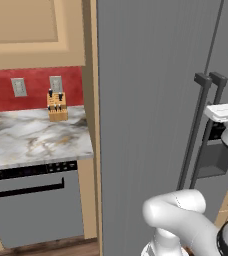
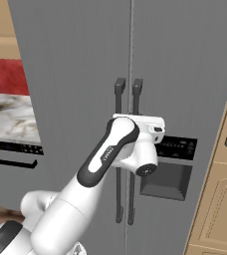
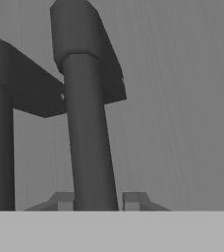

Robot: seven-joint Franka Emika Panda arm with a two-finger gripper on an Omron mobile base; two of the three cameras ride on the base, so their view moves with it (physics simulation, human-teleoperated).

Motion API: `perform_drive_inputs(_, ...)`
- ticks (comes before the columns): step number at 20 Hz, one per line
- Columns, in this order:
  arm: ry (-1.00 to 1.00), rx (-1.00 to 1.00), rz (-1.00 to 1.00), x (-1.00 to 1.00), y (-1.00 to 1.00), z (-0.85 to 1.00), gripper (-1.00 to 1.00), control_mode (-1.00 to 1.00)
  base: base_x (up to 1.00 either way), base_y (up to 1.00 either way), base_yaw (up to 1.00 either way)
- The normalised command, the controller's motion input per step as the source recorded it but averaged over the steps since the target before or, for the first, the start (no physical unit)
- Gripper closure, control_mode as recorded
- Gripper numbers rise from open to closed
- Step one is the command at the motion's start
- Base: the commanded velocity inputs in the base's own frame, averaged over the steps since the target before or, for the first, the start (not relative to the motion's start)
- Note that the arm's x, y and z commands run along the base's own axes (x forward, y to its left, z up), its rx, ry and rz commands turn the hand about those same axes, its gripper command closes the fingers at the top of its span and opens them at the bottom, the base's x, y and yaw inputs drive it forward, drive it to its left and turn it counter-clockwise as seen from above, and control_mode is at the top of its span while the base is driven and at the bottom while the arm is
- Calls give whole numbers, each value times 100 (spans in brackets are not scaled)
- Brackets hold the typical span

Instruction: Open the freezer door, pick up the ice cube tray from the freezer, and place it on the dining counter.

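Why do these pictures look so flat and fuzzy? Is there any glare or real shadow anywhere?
Left base view: even light, no glare, soft pixelated edges on the knife block. Right base view: only faint shading on the freezer door. Hand view: the handle looms large and blurry, without a cast shadow.

I see a matte grey freezer door (image 1: 146,125) with a faint vertical grain, beside a glossy veined marble counter (image 1: 31,137).
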Motion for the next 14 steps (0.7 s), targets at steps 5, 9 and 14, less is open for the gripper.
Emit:
perform_drive_inputs(5, 0, 0, 0, -3, 0, 0, 100, -100, 0, 0, 0)
perform_drive_inputs(9, 0, 0, -1, -17, 0, 0, 100, -100, 0, 0, 0)
perform_drive_inputs(14, 0, 0, -7, -36, -10, 3, 100, -100, 0, 0, 0)
